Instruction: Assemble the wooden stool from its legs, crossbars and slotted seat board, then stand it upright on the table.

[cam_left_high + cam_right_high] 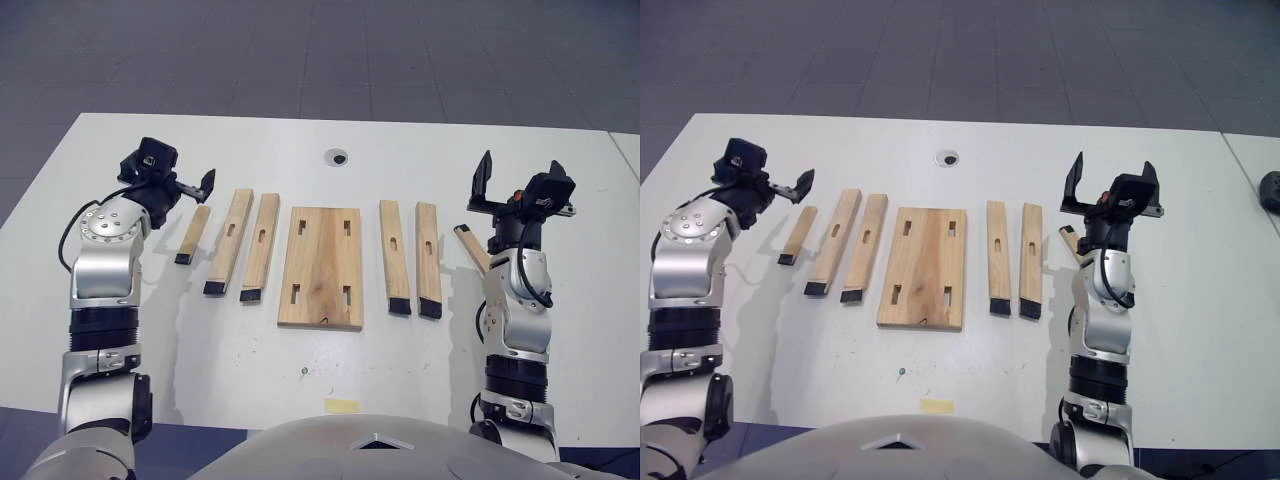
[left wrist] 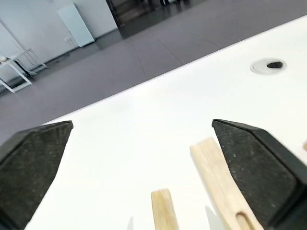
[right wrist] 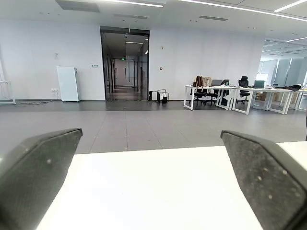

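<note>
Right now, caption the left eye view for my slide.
Left gripper and right gripper open beside seat board and six loose wooden pieces.

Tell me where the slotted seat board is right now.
In the left eye view the seat board lies flat, centred between the leg on its left and the leg on its right, nearer the robot than the round cable port.

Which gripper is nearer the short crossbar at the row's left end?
Left. The left gripper is open at the far end of the short crossbar; the right gripper is raised beyond the seat board, at the row's opposite end.
</note>
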Robot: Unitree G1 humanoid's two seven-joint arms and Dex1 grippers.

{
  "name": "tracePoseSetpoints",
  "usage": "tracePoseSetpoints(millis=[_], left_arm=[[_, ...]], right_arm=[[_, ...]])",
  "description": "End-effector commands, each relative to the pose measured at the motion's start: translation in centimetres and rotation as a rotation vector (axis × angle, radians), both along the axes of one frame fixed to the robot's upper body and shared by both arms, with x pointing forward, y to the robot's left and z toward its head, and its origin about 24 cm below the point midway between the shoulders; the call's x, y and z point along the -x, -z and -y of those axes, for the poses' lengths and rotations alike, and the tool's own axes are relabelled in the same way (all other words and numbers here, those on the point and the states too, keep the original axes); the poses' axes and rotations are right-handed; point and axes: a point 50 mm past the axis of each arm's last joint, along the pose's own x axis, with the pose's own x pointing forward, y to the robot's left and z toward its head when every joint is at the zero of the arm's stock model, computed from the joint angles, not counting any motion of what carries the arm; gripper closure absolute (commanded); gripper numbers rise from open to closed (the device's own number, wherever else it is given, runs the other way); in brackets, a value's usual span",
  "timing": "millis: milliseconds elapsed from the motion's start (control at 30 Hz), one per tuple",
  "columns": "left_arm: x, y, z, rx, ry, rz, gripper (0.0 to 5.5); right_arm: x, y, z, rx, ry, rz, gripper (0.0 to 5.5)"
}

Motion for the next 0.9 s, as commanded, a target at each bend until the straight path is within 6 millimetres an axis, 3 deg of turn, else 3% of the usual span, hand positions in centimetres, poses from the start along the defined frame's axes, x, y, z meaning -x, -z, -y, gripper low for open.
tracePoseSetpoints(millis=[33,200,400,600,900], left_arm=[[-0.6,1.5,-1.9,-0.004,-0.045,-0.118,0.11],[0.0,4.8,-3.3,-0.042,-0.06,-0.296,0.11],[0.6,6.5,-3.7,-0.086,-0.039,-0.404,0.11],[1.5,7.4,-3.9,-0.104,-0.003,-0.516,1.08],[4.7,9.6,-4.4,-0.126,0.096,-0.742,2.69]], right_arm=[[0.3,0.1,-0.1,-0.018,0.037,0.013,0.1],[0.3,0.3,-0.5,-0.039,0.054,0.024,0.1],[0.5,0.6,-0.3,-0.046,0.079,0.026,0.1],[0.6,0.7,-0.7,-0.053,0.089,0.028,0.1],[0.9,0.8,-1.1,-0.062,0.11,0.031,0.1]])
